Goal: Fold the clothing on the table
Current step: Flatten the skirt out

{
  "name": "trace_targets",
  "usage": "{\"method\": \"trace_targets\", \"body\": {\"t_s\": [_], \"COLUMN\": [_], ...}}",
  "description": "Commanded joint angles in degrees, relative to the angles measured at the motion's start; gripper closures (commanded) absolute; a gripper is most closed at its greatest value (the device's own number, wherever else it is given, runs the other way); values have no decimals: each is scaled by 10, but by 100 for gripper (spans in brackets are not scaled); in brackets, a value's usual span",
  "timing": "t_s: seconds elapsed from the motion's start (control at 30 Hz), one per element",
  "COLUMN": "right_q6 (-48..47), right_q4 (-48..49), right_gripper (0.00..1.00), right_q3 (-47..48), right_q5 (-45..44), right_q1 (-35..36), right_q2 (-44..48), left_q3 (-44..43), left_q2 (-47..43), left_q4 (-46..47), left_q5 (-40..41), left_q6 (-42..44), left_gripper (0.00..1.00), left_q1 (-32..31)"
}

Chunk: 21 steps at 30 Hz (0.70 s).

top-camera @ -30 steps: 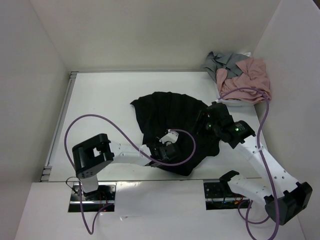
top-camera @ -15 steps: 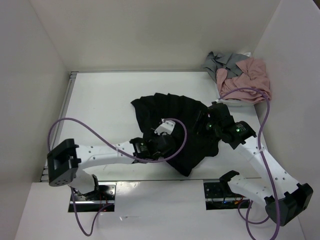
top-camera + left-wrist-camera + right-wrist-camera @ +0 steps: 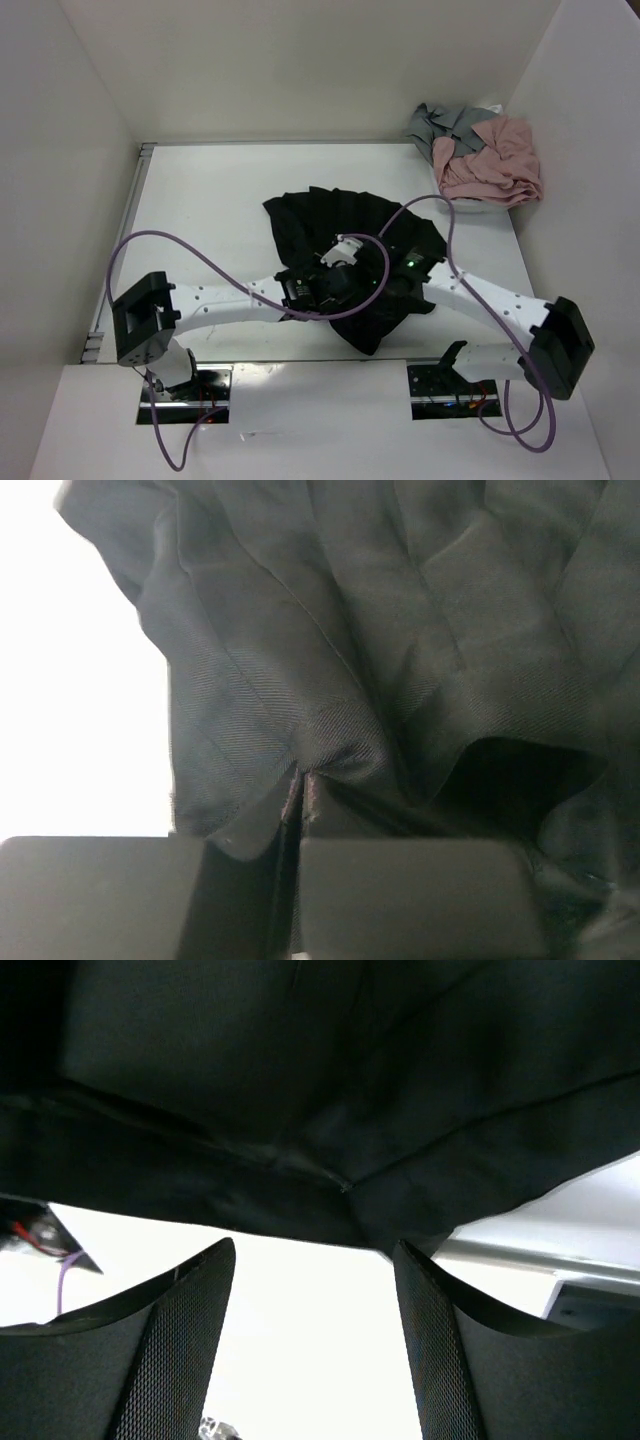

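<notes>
A: Overhead light?
B: Bright, even; the table (image 3: 210,200) glares near white, shadows soft.
A: Wrist views?
B: The clothing (image 3: 400,630) reads dark, weave sharp mid-frame; white blown out at left, bottom edge blurred.

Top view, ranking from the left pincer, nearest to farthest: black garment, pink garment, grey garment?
1. The black garment: mid-table, pinched in the left pincer itself.
2. The pink garment and the grey garment: both heaped in the far right corner, grey behind pink, too close to call.
</notes>
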<state>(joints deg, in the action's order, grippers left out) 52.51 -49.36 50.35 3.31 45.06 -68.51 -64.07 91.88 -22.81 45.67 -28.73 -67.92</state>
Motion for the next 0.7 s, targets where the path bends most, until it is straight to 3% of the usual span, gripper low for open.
{"method": "trace_targets", "body": {"t_s": [0.0, 0.37, 0.53, 0.67], "right_q6": [72, 206, 241, 214], "right_q4": [-20, -83, -124, -51], "right_gripper": [30, 30, 30, 30], "right_q3": [24, 43, 31, -15], "right_q5": [-52, -154, -186, -123], "right_q1": [54, 181, 181, 116], "right_q2": [-38, -125, -88, 7], "left_q3": [-52, -25, -15, 14], "left_q2": [-6, -67, -102, -146], "left_q4": [-21, -36, -73, -62], "left_q5": [27, 37, 58, 34], "left_q6": [-18, -30, -64, -70], "left_gripper": [100, 100, 100, 100], "left_q1": [-2, 9, 32, 60]}}
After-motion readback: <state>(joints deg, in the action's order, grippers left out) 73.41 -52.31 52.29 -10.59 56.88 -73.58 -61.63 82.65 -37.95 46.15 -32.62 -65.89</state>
